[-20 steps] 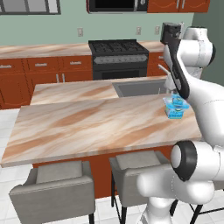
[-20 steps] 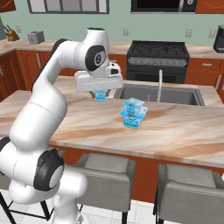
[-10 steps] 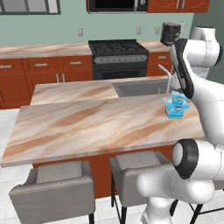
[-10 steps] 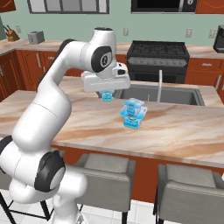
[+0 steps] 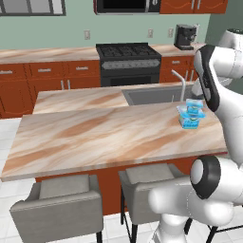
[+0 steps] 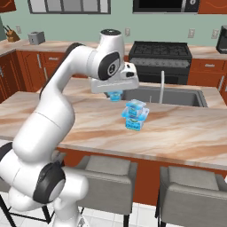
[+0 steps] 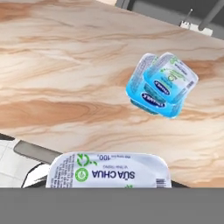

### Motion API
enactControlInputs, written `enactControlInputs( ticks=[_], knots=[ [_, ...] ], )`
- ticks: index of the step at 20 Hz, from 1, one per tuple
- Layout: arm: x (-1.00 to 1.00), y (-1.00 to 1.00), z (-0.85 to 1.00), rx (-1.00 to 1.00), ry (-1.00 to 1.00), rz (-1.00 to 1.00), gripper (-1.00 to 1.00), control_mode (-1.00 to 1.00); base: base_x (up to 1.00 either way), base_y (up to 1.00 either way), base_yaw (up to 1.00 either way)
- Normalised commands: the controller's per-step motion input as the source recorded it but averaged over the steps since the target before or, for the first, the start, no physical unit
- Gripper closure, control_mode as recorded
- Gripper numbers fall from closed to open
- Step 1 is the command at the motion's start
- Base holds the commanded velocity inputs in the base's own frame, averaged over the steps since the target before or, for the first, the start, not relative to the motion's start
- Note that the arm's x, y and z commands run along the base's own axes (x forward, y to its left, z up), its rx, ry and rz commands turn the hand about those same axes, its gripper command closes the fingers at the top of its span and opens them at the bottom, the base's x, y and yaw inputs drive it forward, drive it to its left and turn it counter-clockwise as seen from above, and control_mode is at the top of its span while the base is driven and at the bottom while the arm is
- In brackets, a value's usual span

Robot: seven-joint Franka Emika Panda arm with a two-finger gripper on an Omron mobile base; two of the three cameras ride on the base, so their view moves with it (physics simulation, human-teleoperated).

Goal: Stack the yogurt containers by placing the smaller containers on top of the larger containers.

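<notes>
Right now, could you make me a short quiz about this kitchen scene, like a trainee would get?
1. True or false: the gripper holds a yogurt tub above the counter.
2. How many tubs form the stack on the counter?
3. Which is nearer the stack: A) sink B) coffee machine?

Key: 1 true; 2 two; 3 A.

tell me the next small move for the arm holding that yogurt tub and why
Probably carry the held tub sideways until it sits over the stack on the island counter, then lower it. The gripper holds it in the air beside the two tubs already stacked, not above them; in the hand view the stack lies off to one side.
</notes>
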Motion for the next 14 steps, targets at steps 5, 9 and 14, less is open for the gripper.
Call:
enactControlInputs(
  ticks=[5,9,14],
  knots=[
    [0.12,-0.15,-0.02,0.0,-0.13,-0.04,1.0,-1.0,0.0,0.0,0.0],
    [0.3,-0.05,0.0,-0.01,0.01,-0.08,1.0,-1.0,0.0,0.0,0.0],
    [0.44,0.0,0.0,-0.05,0.1,-0.11,1.0,-1.0,0.0,0.0,0.0]
  ],
)
